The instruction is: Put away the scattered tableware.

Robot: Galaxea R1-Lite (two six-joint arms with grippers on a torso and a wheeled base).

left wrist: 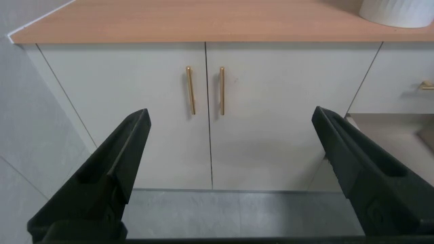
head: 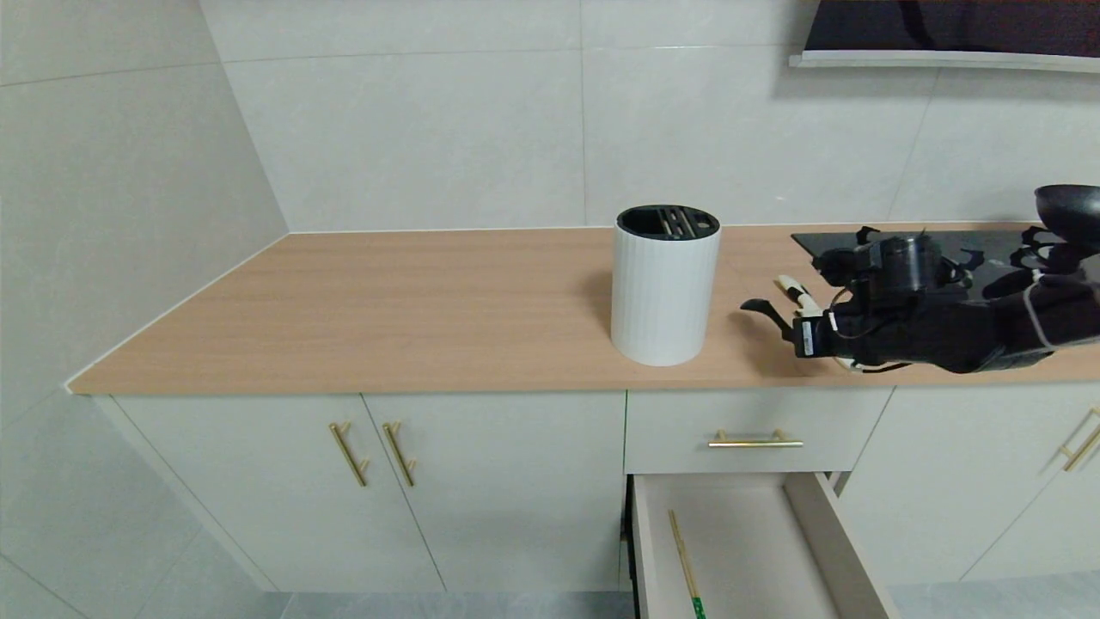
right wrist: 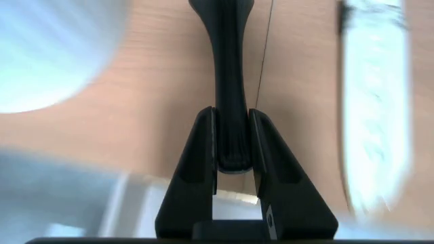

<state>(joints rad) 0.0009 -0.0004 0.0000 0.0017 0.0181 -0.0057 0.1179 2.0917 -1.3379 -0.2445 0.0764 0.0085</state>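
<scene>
Right wrist view: right claw [right wrist: 232,122] pinching black utensil handle [right wrist: 227,61]; left claw [left wrist: 230,118] spread.

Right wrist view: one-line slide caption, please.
Right gripper shut on a black utensil handle above the wooden counter.

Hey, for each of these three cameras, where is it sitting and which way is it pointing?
Head view: high up, facing forward and down at the counter, white holder and open drawer; the right arm shows.
Left wrist view: low, facing the cupboard doors; its open left claw frames them.
Right wrist view: over the counter, looking along the right claw, shut on a black handle.
Shared: head and left wrist both show the holder.
</scene>
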